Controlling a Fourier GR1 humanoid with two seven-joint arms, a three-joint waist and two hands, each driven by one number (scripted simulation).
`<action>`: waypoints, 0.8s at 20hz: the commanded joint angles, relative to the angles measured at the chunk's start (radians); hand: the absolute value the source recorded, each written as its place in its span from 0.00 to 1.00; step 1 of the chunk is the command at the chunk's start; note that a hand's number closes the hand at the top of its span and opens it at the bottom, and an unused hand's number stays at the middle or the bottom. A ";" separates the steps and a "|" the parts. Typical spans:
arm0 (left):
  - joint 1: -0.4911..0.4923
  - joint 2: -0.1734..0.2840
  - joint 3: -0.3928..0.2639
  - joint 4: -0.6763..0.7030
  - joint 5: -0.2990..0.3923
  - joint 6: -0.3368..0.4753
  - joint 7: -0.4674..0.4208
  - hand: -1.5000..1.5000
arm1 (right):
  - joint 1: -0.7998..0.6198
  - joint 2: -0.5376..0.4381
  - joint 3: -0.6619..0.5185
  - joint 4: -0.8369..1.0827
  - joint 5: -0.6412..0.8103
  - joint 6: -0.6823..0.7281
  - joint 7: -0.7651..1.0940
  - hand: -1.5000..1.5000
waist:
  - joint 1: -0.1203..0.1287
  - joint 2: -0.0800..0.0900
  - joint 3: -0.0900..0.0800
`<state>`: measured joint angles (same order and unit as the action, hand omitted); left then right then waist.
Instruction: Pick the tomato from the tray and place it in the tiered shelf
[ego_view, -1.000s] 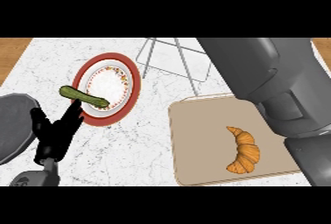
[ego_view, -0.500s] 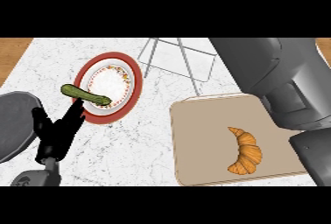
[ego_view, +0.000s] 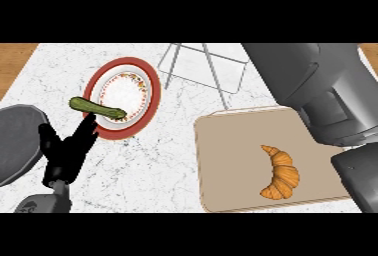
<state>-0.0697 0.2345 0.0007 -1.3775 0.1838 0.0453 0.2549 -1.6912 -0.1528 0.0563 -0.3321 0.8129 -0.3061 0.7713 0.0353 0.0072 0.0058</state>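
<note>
Black fingers (ego_view: 83, 131) of the left hand (ego_view: 65, 155) stand straight and slightly spread at the view's lower left, pinching nothing, tips near the rim of a red-banded plate (ego_view: 97, 85). A green, knobbly pickle-like vegetable (ego_view: 96, 107) lies across that plate's lower edge, just beyond the fingertips.

To the right sits a beige, flat tray (ego_view: 229, 150) with rounded corners, holding a golden, curved croissant (ego_view: 279, 172) with ridged crust. No tomato shows on the tray or anywhere on the white marbled counter (ego_view: 162, 165) (it may be hidden under the arm). A thin wire-frame shelf (ego_view: 207, 67) stands behind the tray, its rods bare metal.

The right forearm (ego_view: 317, 90), bulky and smooth grey, crosses the tray's upper right corner; its hand is out of sight, so its fingers cannot be told.

Risk, as judged here: with the tomato unseen, the croissant could be taken in its place, or the broad forearm could knock the slender shelf while swinging toward it.
</note>
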 joint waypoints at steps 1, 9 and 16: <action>0.040 -0.020 -0.022 0.003 -0.008 0.003 0.026 0.50 | -0.050 -0.025 0.017 0.036 0.026 0.097 0.008 1.00 | -0.003 0.000 -0.007; 0.032 -0.027 -0.005 0.034 -0.013 0.004 0.003 0.50 | 0.003 -0.031 -0.109 -0.049 -0.046 -0.218 0.032 0.00 | -0.008 0.000 -0.007; -0.035 -0.052 -0.021 0.066 -0.037 0.025 0.021 0.50 | -0.018 -0.015 -0.226 -0.100 -0.137 -0.385 -0.013 0.00 | -0.005 0.008 -0.007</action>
<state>-0.0827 0.2177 0.0005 -1.3765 0.1663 0.0546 0.2754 -1.6978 -0.1680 -0.1155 -0.4086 0.7157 -0.6056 0.7730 0.0330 0.0077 0.0051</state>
